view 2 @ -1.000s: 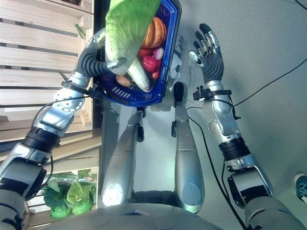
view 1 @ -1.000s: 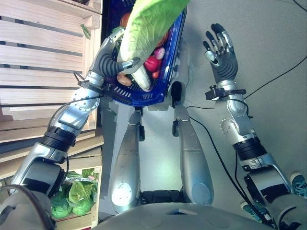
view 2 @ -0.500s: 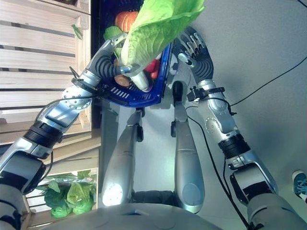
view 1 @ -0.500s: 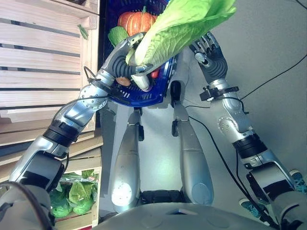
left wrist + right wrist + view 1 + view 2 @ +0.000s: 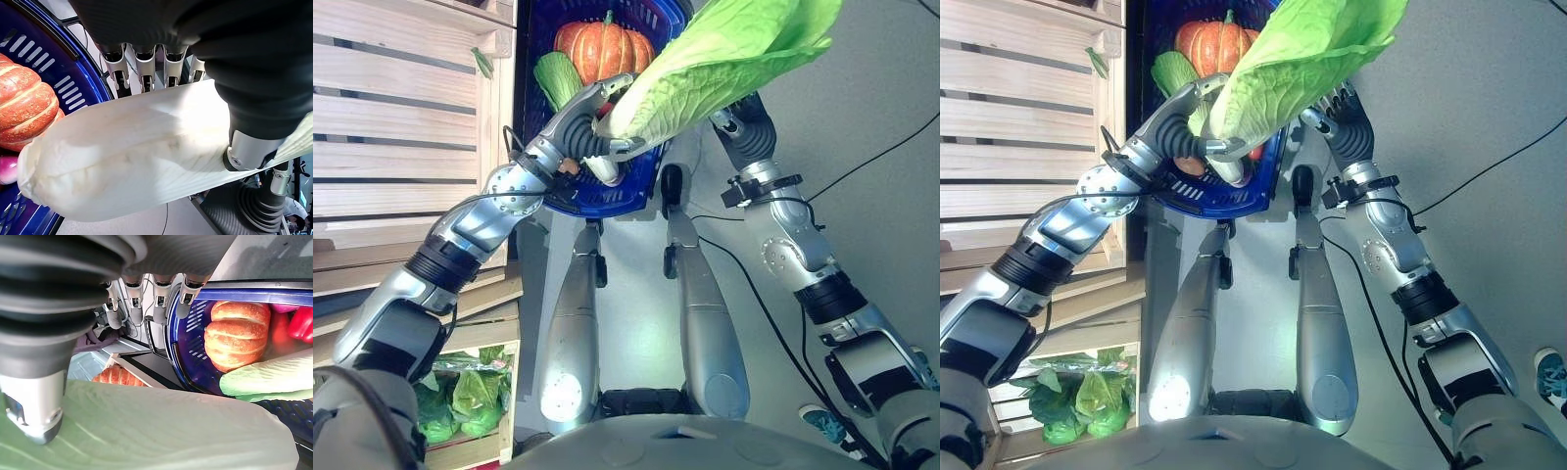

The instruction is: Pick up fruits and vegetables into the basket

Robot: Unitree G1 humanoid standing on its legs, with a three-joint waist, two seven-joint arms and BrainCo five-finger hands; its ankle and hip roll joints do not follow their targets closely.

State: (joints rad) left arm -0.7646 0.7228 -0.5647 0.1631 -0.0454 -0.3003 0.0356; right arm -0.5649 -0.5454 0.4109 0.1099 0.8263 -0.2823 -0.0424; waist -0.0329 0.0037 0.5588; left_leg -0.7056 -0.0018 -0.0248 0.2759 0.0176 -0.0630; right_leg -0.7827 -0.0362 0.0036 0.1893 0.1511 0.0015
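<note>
left hand point(image 5: 576, 127): fingers wrapped round pale-stemmed green leafy cabbage point(image 5: 724, 64) above blue plastic basket point(image 5: 607, 201) | right hand point(image 5: 1340, 116): beside basket, fingers apparently straight, under leaves

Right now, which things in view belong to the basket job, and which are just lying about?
Job:
- Napa cabbage, held in left hand
- Blue basket
- Pumpkin and red pepper already inside
- Right hand beside the basket

Lying about:
- Wooden crate shelf
- Leafy greens in a lower crate

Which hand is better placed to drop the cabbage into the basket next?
Probably the left. The left hand is curled round the white stem of the cabbage, right over the blue basket beside the pumpkin. The right hand sits outside the rim under the leaves, fingers straight.
</note>
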